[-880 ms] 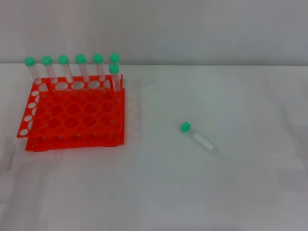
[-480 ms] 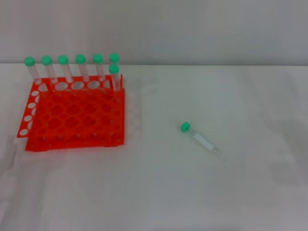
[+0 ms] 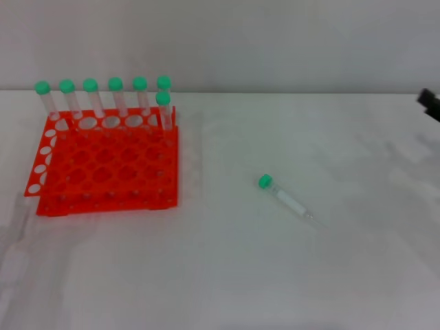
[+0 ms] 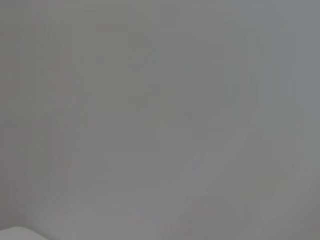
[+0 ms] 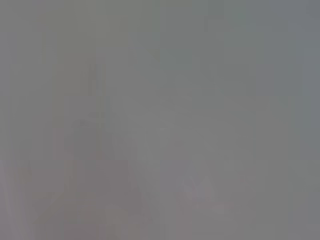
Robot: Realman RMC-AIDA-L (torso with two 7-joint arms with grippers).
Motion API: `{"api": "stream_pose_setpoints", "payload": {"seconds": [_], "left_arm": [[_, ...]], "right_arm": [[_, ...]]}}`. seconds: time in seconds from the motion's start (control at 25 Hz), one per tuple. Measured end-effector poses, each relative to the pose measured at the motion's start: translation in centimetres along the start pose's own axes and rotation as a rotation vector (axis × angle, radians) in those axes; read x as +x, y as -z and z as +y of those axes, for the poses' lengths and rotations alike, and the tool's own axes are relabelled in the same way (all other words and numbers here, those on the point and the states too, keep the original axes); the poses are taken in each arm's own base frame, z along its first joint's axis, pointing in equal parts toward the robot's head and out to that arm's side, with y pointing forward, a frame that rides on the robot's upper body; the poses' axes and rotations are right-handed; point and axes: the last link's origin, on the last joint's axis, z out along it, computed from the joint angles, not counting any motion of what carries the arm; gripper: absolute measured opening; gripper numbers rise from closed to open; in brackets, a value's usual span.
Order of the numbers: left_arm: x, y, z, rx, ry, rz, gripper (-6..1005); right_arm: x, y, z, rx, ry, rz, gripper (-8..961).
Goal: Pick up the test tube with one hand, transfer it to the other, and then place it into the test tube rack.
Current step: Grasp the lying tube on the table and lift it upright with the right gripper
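Note:
The test tube (image 3: pixel 285 199) lies flat on the white table, right of centre, green cap toward the rack and tapered tip pointing to the front right. The orange-red test tube rack (image 3: pixel 103 163) stands at the left. A black tip of my right gripper (image 3: pixel 430 103) shows at the right edge of the head view, well apart from the tube. My left gripper is out of view. Both wrist views show only plain grey.
Several green-capped tubes (image 3: pixel 115 96) stand upright along the rack's back row. The white table (image 3: pixel 275 275) runs back to a pale wall.
A black part of my right gripper has come into the head view at the right edge. The tube and the rack have not moved.

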Motion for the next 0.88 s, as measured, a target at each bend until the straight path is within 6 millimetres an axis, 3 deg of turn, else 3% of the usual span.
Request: {"api": "stream_pose_setpoints", "payload": {"seconds": [0.28, 0.36, 0.56, 0.6, 0.76, 0.88], "left_arm": [[-0.2, 0.0, 0.1, -0.001, 0.002, -0.013, 705], [-0.3, 0.2, 0.0, -0.001, 0.001, -0.016, 705], [-0.3, 0.3, 0.0, 0.003, 0.003, -0.017, 705], [-0.4, 0.4, 0.0, 0.004, 0.003, -0.018, 705], [-0.4, 0.4, 0.0, 0.005, 0.004, -0.019, 705], [-0.4, 0.4, 0.0, 0.006, 0.004, -0.02, 705]], "right_arm": [[-4.5, -3.9, 3.0, -0.169, 0.081, 0.284, 825], [-6.2, -5.4, 5.5, -0.177, 0.182, 0.421, 825], [-7.7, -6.7, 8.8, -0.118, 0.268, 0.583, 825], [-8.7, -7.4, 11.3, -0.077, 0.315, 0.681, 825], [-8.9, -8.6, 15.1, -0.052, 0.371, 0.796, 824], [-8.0, -9.8, 18.2, -0.024, 0.44, 0.909, 824]]}}
